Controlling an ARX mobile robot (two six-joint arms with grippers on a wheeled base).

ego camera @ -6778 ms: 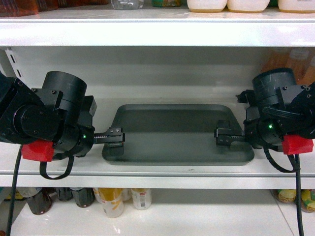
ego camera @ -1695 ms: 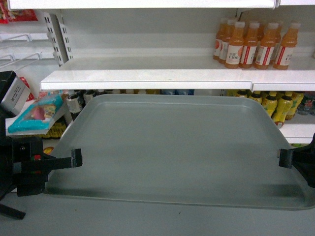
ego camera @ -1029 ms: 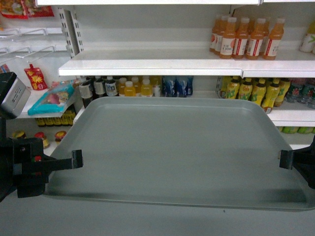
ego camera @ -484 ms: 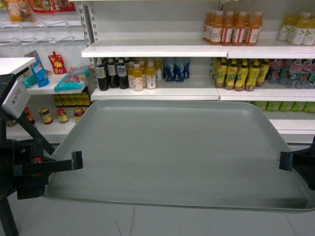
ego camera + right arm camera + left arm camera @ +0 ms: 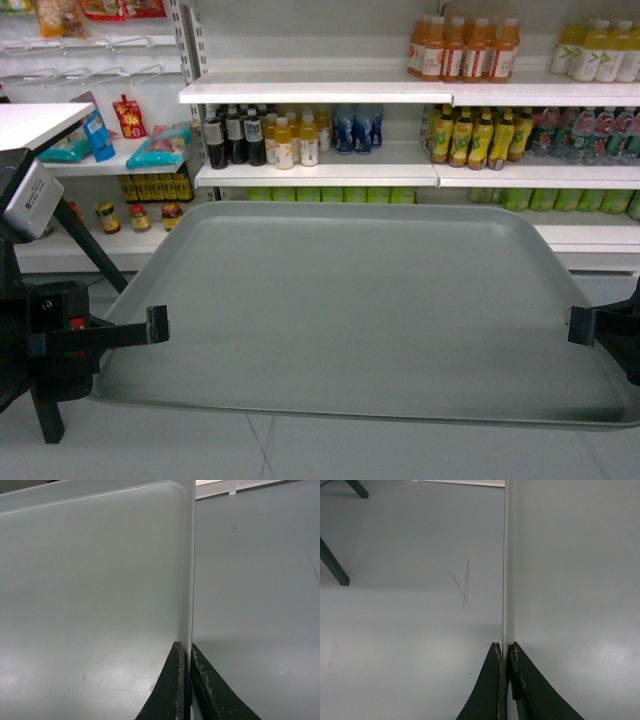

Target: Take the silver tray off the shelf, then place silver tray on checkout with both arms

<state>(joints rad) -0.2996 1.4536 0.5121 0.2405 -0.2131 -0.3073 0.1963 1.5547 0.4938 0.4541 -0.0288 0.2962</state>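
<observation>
The silver tray (image 5: 370, 310), matte grey-green with a low rim, hangs level in the air in front of me, clear of the white shelf (image 5: 300, 93) behind it. My left gripper (image 5: 152, 325) is shut on its left rim, and my right gripper (image 5: 578, 325) is shut on its right rim. In the left wrist view the left gripper (image 5: 505, 647) pinches the thin rim, with the tray (image 5: 570, 580) to its right. In the right wrist view the right gripper (image 5: 184, 647) clamps the rim, with the tray (image 5: 90, 580) to its left. A corner of the checkout (image 5: 35, 120) shows at the far left.
Store shelving with bottles (image 5: 460, 48) and snack packs (image 5: 155, 145) fills the background. A dark table leg (image 5: 95, 255) slants down under the checkout corner. Grey floor (image 5: 410, 605) lies below the tray. A grey box (image 5: 25, 195) sits above my left arm.
The shelves have dropped back and shrunk in view, showing more rows of bottles. The checkout corner and its leg have come in at the left. Both grippers have closed on the tray and lifted it.
</observation>
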